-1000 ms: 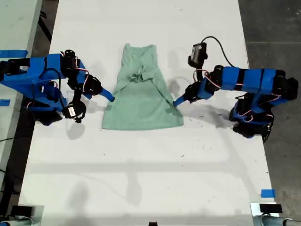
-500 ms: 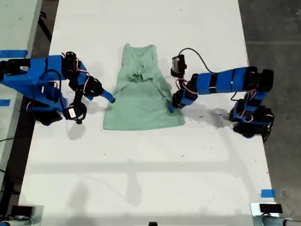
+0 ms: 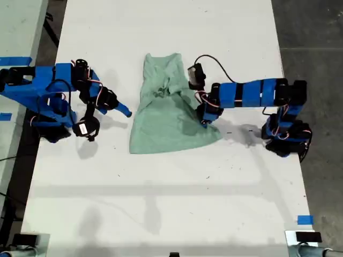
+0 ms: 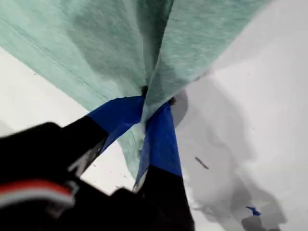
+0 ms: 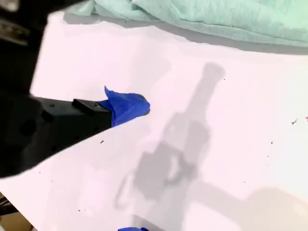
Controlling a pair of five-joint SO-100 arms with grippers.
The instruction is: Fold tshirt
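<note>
Looks like a robotics lab: long white tabletop (image 3: 161, 203), grey concrete floor (image 3: 316, 32), bits of blue masking tape (image 3: 304, 219) as markers.

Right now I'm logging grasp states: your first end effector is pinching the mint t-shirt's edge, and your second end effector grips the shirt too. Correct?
Not quite. My second end effector grips nothing; the second wrist view shows it over bare table, apart from the t-shirt. My first end effector does pinch the shirt's edge.

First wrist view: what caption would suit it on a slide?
My first gripper pinches a fold of the pale green tshirt above the white table.
</note>
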